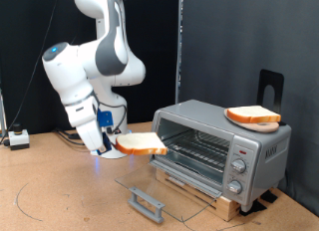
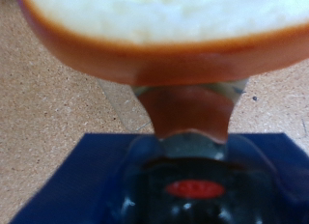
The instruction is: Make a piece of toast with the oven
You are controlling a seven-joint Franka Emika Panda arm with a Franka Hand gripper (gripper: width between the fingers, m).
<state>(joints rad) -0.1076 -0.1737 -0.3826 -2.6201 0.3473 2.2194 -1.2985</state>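
Observation:
My gripper (image 1: 113,142) is shut on the black handle of a spatula that carries a piece of toast (image 1: 141,143), a pale slice with a brown crust. It holds the slice level in the air, just off the exterior view's left of the oven (image 1: 221,146). The silver oven's glass door (image 1: 159,191) lies folded down flat and the wire rack (image 1: 199,143) shows inside. A second, alike slice (image 1: 253,115) lies on a beige plate (image 1: 256,125) on the oven's top. In the wrist view the carried slice (image 2: 164,26) fills the top, beyond the spatula's black handle.
The oven stands on a wooden board (image 1: 234,203) on the brown table. The door's grey bar handle (image 1: 147,202) juts toward the exterior view's bottom. A small white box (image 1: 16,140) with cables lies at the far left. A black stand (image 1: 271,87) rises behind the oven.

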